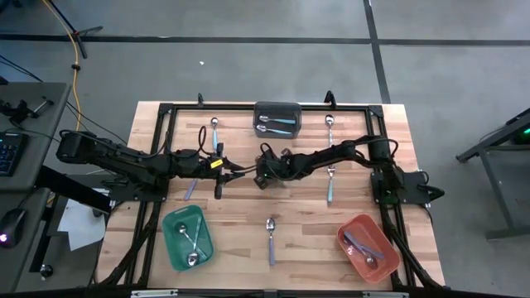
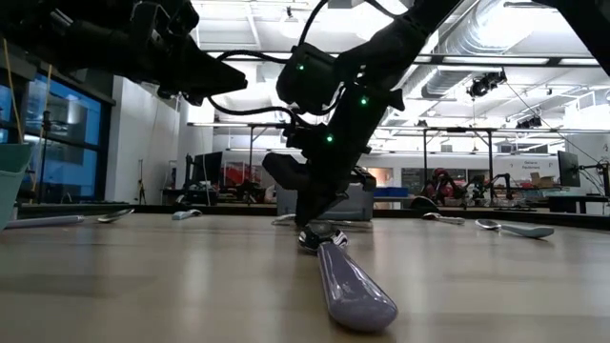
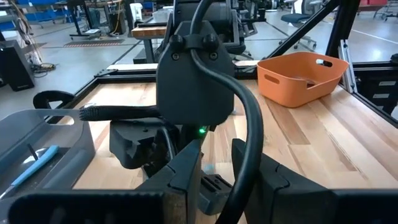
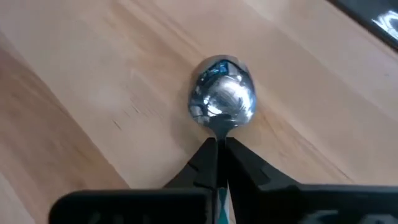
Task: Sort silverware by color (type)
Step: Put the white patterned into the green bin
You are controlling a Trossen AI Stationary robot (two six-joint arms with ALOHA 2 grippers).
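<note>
Just on the table-middle side of the dark grey rectangular plastic bin (image 1: 277,104), the right gripper (image 4: 217,146) is down at the wooden table (image 1: 406,141) with its two dark fingers pinched together on the thin neck of a small spoon with a shiny metal bowl (image 4: 222,99). The bowl lies flat on the boards just beyond the fingertips, and the handle is hidden under the gripper. A sliver of light blue shows between the fingers, so the handle is probably blue, though that is a judgement. Gripping at the neck makes sense: it is the narrowest part and sits a little off the wood, so thin fingers can get round it where the flat handle would give them no purchase. The spoon does not look lifted yet. The left gripper (image 1: 220,172) hovers to the left of that spot, about as far out from the grey bin, pointed at the right gripper. Its fingers are partly apart with nothing visible between them, so it seems to be waiting clear of the pick. The grey bin holds light blue-handled spoons, which suggests this one belongs there, a short carry away. Well out from the grey bin, toward the opposite edge, a green plastic bin (image 1: 168,232) holds plain silver spoons and a red plastic bin (image 1: 379,232) holds a lavender one. A lavender-handled spoon (image 1: 271,240) lies loose between them.
</note>
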